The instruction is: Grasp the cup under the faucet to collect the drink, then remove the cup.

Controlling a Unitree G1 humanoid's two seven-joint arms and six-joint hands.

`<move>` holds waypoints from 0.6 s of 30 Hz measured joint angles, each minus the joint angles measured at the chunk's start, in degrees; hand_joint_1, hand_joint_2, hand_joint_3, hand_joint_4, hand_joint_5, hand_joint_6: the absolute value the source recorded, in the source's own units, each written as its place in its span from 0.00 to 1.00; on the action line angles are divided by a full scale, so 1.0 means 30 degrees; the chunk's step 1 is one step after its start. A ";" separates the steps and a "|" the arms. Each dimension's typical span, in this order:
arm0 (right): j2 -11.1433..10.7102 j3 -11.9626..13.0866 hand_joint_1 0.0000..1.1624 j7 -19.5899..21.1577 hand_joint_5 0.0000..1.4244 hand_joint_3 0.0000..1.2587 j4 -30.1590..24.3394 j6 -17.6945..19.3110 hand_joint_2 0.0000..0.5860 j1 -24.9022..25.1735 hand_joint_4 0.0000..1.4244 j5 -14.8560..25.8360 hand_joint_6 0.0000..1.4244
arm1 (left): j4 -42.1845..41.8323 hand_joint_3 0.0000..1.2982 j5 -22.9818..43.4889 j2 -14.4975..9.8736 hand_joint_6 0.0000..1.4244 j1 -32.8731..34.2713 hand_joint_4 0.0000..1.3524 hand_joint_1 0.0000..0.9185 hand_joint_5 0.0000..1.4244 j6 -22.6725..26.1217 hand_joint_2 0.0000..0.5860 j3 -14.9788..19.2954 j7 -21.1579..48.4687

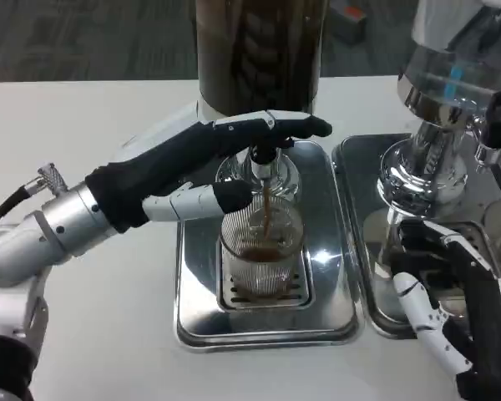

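The ribbed glass cup [261, 255] stands on the grate of a shiny drip tray [202, 317], right under the faucet [263, 157] of the dark drink dispenser [259, 54]. A brown drink runs down into it, and the cup is only a little full.

The left hand [221, 159] reaches in from the side. Its long fingers lie over the faucet, just above the cup, and its thumb [202, 200] points at the cup's rim. It looks like the hand is working the faucet, not gripping the cup — but I cannot tell if the thumb really touches the glass.

To do this step well, I think the left hand should stay steady so the drink falls in the middle of the cup. It should let go of the faucet before the cup gets too full. Then the cup needs a firm hold low on its sides, and it should come out slowly and level.

The right hand [451, 322] rests near the cup's other side, over a second tray [355, 180], fingers loose and spread, holding nothing. Just past that hand stands a second shiny dispenser [447, 100] — its base is close and could get bumped. The white bench [92, 117] carries it all.
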State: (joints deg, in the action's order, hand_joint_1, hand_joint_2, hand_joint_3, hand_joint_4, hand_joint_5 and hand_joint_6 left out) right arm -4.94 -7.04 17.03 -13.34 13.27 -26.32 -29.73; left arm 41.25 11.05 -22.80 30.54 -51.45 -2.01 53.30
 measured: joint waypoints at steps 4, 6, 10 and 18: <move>0.0000 0.0038 0.17 -0.0105 0.29 0.27 -0.0067 -0.0022 0.51 0.0025 0.25 0.0041 0.32 | 0.0000 0.20 -0.0001 -0.0082 0.14 0.0000 0.11 0.00 0.10 -0.0103 0.15 -0.0121 -0.0067; 0.0002 0.0039 0.16 -0.0128 0.29 0.27 -0.0071 -0.0031 0.50 0.0033 0.25 0.0041 0.32 | 0.0001 0.20 -0.0015 -0.0120 0.14 0.0000 0.11 0.00 0.10 -0.0157 0.15 -0.0188 -0.0148; 0.0005 0.0041 0.17 -0.0154 0.29 0.27 -0.0077 -0.0047 0.52 0.0034 0.25 0.0044 0.32 | 0.0001 0.20 -0.0016 -0.0195 0.14 0.0000 0.11 0.00 0.10 -0.0230 0.15 -0.0295 -0.0185; 0.0005 0.0053 0.17 -0.0200 0.29 0.27 -0.0160 -0.0060 0.51 0.0056 0.24 0.0067 0.31 | 0.0011 0.20 -0.0047 -0.0238 0.14 0.0000 0.11 0.00 0.10 -0.0308 0.15 -0.0376 -0.0356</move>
State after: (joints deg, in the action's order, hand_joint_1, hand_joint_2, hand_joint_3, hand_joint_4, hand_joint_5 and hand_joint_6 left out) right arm -4.92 -6.89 16.43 -13.82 13.09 -26.15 -29.53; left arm 41.28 10.91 -23.51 30.54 -52.37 -3.14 52.23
